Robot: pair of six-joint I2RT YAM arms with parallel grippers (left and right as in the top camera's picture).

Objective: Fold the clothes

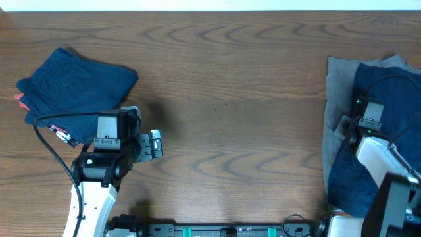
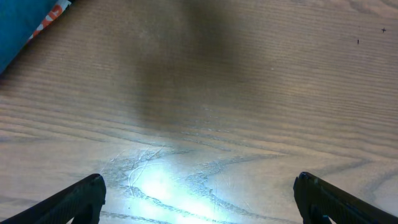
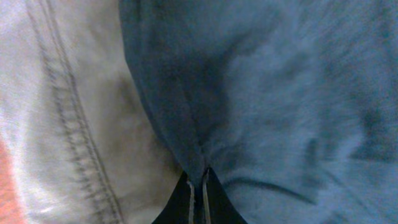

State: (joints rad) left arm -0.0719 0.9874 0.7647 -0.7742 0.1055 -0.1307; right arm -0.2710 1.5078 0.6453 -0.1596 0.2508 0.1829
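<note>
A folded dark blue garment [image 1: 75, 84] lies at the table's far left; its corner shows in the left wrist view [image 2: 18, 25]. My left gripper [image 1: 150, 145] [image 2: 199, 199] is open and empty above bare wood, right of that garment. At the right edge a dark blue garment [image 1: 385, 125] lies on a grey garment [image 1: 337, 99]. My right gripper [image 1: 360, 122] [image 3: 199, 186] is shut on a fold of the dark blue garment [image 3: 280, 93], with the grey garment [image 3: 62, 124] to its left.
A red-orange patch [image 1: 20, 99] shows under the folded garment at the left. The wooden table [image 1: 237, 99] stretches between the two piles. A black cable [image 1: 56, 148] runs along my left arm.
</note>
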